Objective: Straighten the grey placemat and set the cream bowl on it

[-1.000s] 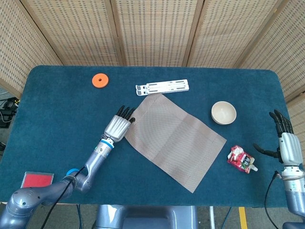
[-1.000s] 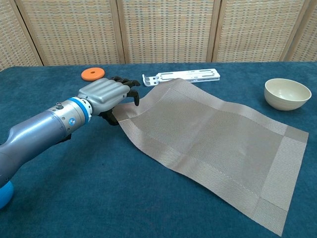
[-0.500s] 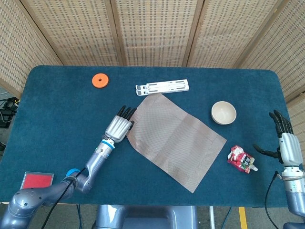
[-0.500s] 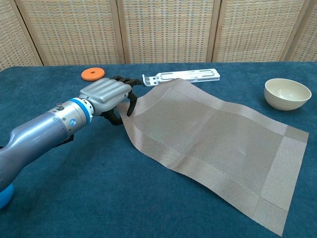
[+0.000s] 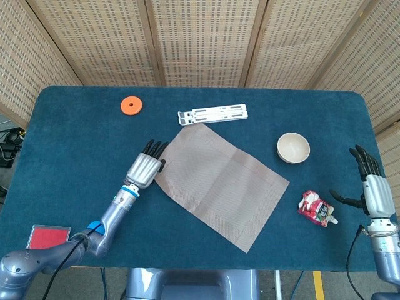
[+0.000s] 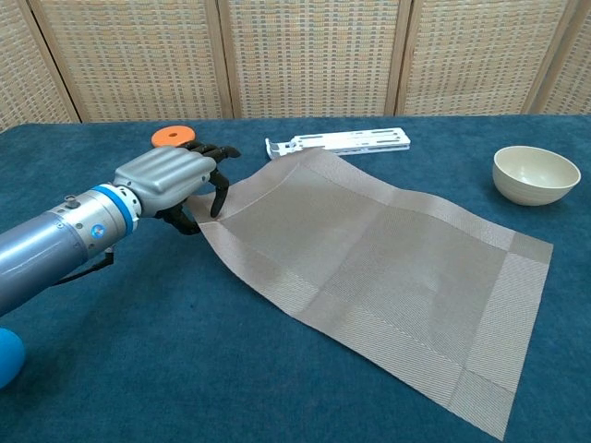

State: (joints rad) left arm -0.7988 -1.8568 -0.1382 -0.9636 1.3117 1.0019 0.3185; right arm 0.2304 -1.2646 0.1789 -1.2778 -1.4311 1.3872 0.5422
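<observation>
Since a second ago my left hand (image 5: 143,167) has drawn back toward the table's left side, and the grey placemat (image 5: 219,183) has slid along with it, its far corner now sitting a little off the white folding stand (image 5: 212,114). From the chest view I see the left hand (image 6: 169,178) pinching the mat's near left corner, thumb under the lifted edge and dark fingers (image 6: 214,155) curled over the top, so that corner (image 6: 219,214) rides slightly above the blue cloth. The mat itself lies skewed, diamond-wise to the table (image 5: 69,144) edges.

My right hand (image 5: 373,190) hangs at the right edge, fingers spread apart and holding nothing. Just beside it, toward the mat, lies a red snack pouch (image 5: 317,209). The cream bowl (image 5: 293,147) stands upright on the cloth, apart from the mat's right corner. An orange disc (image 5: 131,104) rests behind the left hand, and a red card (image 5: 49,237) sits near the front left corner.
</observation>
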